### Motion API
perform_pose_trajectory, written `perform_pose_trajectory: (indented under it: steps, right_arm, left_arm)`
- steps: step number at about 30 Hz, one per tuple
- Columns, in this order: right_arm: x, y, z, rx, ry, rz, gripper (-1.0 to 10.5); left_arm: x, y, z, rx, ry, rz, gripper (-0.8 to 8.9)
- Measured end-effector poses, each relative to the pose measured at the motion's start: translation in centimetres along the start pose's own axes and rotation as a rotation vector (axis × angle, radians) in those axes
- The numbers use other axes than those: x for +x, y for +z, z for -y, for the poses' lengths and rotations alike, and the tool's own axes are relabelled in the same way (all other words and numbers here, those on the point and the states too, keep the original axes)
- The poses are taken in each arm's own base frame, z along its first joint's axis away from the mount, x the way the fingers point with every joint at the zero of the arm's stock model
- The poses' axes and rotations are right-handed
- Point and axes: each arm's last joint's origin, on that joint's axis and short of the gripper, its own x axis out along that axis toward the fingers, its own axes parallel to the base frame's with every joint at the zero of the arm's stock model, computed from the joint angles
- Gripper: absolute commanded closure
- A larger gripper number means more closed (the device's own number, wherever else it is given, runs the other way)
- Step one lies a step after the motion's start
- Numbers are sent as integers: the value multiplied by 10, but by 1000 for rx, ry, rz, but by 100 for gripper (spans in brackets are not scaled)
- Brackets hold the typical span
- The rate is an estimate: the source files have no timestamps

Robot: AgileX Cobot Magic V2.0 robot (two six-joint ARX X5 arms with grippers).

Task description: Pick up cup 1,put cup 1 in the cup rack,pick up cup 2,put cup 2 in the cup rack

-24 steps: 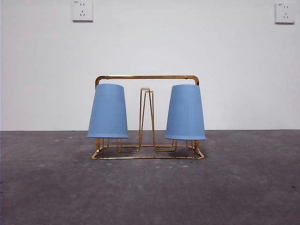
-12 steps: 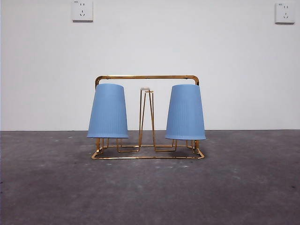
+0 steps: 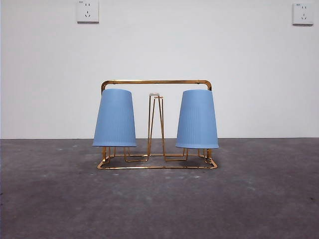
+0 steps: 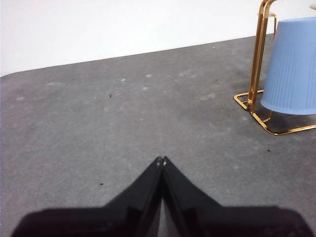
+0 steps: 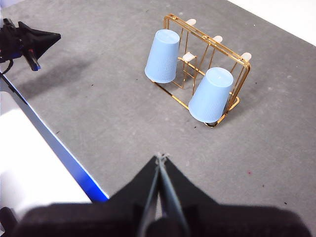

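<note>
Both pincers, left pincer point(image 4: 161, 160) and right pincer point(image 5: 161, 158), are closed empty, well clear of the rack point(image 3: 156, 82); its light, ribbed cups point(image 3: 115, 118) grip best at mid-wall.

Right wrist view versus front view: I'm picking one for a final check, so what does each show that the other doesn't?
Only the right wrist view shows the right gripper, fingers shut, the left gripper far off, the table's blue edge, and the rack's rear prongs. Only the front view shows two wall sockets and the cups' rims hanging above the rack base. Both show two blue cups upside down on the cup rack.
</note>
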Motion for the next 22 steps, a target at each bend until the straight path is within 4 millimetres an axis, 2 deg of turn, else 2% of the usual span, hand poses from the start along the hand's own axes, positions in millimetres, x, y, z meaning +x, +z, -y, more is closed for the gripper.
perform_pose_trajectory:
  steps: [5,10,13,17,22]
  right_arm:
    - [-6,-4,7,24,-128,14,945]
    - [-21,-4,13,95,-265,185,945]
    - [-23,-11,16,131,-398,261,945]
    - [-11,-27,22,167,-592,334,945]
    - [22,-61,30,140,-648,447,945]
  left_arm:
    - [0,0,0,0,0,0,817]
    - [0,0,0,0,0,0,817]
    - [0,0,0,0,0,0,817]
    - [0,0,0,0,0,0,817]
    - [0,0,0,0,0,0,817]
